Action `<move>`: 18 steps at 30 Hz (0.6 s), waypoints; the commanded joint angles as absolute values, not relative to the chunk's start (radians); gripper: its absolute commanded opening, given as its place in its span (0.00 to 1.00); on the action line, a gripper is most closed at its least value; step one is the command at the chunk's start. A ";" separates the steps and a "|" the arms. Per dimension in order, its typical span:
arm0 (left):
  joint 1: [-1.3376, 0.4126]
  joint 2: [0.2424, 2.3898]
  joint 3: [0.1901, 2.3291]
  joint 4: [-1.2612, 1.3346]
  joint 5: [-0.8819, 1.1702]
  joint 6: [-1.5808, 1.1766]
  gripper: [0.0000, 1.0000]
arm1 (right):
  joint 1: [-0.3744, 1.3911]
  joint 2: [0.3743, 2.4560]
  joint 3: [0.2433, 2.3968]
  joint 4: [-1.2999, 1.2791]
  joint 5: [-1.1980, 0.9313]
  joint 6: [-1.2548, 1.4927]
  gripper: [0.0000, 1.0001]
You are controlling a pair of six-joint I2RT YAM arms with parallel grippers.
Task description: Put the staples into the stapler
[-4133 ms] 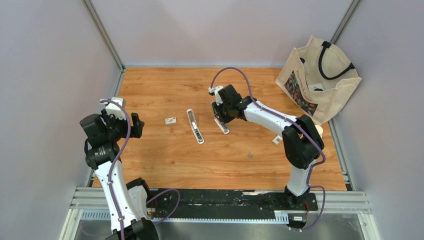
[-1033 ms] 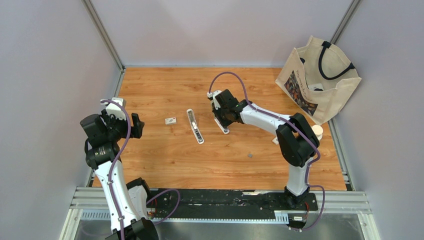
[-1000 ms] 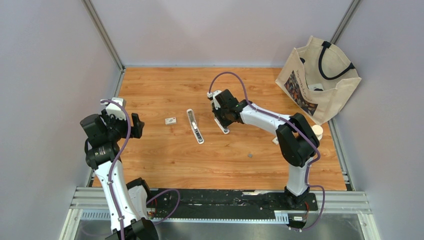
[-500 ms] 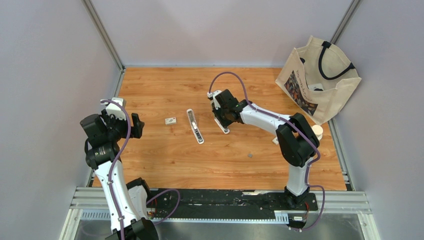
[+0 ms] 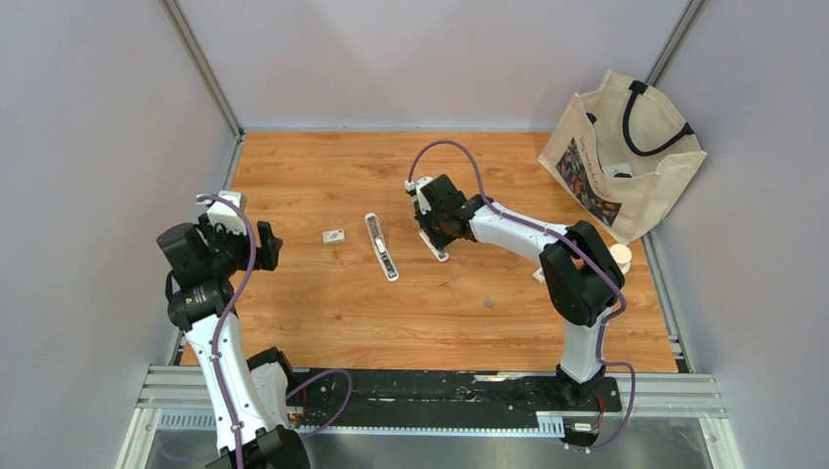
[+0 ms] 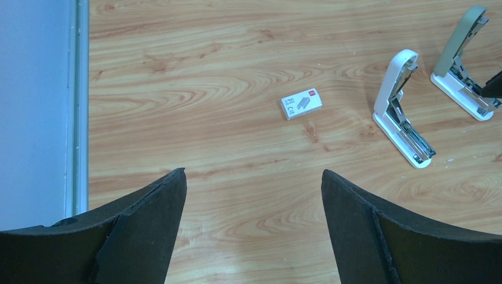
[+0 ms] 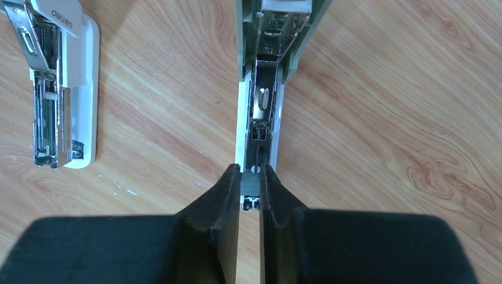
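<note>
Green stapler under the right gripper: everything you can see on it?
The green stapler lies on the wooden table, hinged open: sage-green plastic cover raised, white base flat, metal magazine channel facing up. The white stapler lies apart beside it. The right gripper sits at its front end, pinching a small grey strip, apparently the staples; contact with the stapler unclear.

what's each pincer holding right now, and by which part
The right pincer pinches the staples by the strip's two sides, over the open channel of the green stapler. The left pincer is open and holds nothing.
</note>
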State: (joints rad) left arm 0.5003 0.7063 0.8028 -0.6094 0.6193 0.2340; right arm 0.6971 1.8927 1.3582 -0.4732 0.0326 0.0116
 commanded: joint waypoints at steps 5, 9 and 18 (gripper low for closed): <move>0.511 0.698 0.798 -0.586 0.626 0.255 0.92 | 0.684 1.855 1.361 -0.436 0.017 0.026 0.11; 0.511 0.699 0.798 -0.588 0.626 0.255 0.92 | 0.681 1.855 1.359 -0.434 0.017 0.025 0.11; 0.511 0.699 0.798 -0.588 0.626 0.255 0.92 | 0.672 1.853 1.359 -0.434 0.017 0.025 0.11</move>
State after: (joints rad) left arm 0.5003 0.7063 0.7986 -0.6094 0.6193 0.2340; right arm 0.6781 1.8923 1.3582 -0.4728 0.0242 0.0116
